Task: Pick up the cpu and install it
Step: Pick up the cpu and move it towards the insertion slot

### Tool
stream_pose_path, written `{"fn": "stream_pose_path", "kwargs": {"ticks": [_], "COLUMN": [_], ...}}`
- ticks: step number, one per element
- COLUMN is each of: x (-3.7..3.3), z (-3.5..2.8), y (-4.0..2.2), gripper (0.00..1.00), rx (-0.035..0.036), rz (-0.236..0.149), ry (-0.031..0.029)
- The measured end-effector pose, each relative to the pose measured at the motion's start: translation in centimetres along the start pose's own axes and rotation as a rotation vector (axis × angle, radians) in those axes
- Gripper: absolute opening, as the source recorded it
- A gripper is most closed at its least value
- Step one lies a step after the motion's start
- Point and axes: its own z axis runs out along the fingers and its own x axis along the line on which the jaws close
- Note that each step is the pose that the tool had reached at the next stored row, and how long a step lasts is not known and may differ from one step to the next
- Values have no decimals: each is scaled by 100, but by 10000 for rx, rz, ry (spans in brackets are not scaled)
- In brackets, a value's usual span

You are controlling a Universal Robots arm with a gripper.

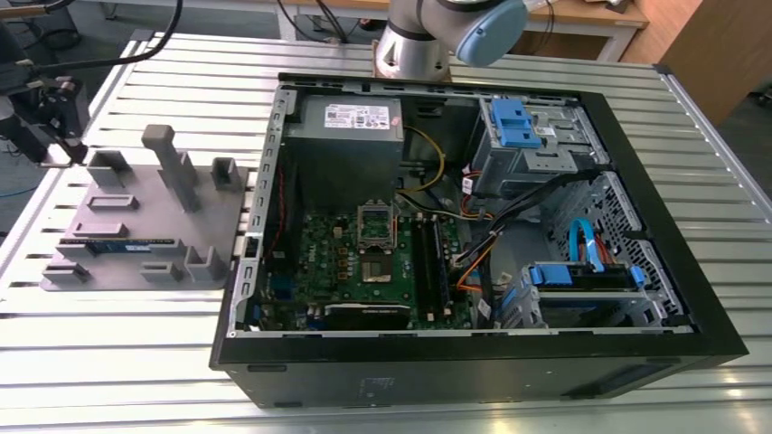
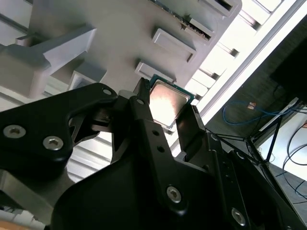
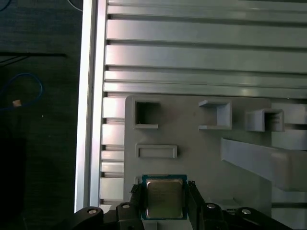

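- As you look across the exterior view, the slatted metal table (image 1: 483, 63) is the biggest thing and carries everything else.
- An open black computer case (image 1: 483, 366) lies on its side on the exterior view's right. Its green motherboard (image 1: 350, 271) faces up, with the silver socket frame (image 1: 376, 237) near the board's middle.
- Your arm (image 1: 440, 36) rises behind the case.
- A grey fixture plate (image 1: 133, 217) with raised blocks and pockets sits just beside the case, on the exterior view's left. A blue-green memory stick (image 1: 127, 246) lies on it.
- In the second wrist view, your gripper (image 2: 168, 108) is over that plate, near the edge that runs along the table's rim.
- Its black fingers (image 3: 135, 201) are pinching the cpu (image 3: 164, 197) by two opposite sides, silvery top showing in both wrist views. The chip hangs well above the plate, not resting on it.
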Motion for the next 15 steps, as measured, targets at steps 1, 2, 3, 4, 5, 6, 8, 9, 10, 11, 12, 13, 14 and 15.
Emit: {"fn": "stream_pose_path", "kwargs": {"ticks": [1, 2, 3, 4, 5, 6, 8, 9, 10, 11, 12, 13, 14, 15], "x": [-1, -2, -2, -3, -3, -4, -5, -5, -5, -5, -5, -5, -5, -6], "z": [-36, -69, -102, -135, -165, -190, -229, -235, -234, -234, -234, -235, -235, -235], "y": [2, 3, 4, 6, 7, 8, 10, 10, 10, 10, 10, 10, 10, 10], "gripper": [47, 47, 47, 47, 47, 47, 47, 47, 47, 47, 47, 47, 47, 47], "rx": [-2, -6, -10, -14, -18, -20, -25, -29, -33, -33, -34, -35, -35, -35], "rz": [0, 0, 0, 0, 1, 1, 0, 0, 1, 1, 1, 0, 1, 0], "ry": [1, -1, -1, -1, 0, 0, 0, 0, -2, -3, -3, -2, -1, -1]}}
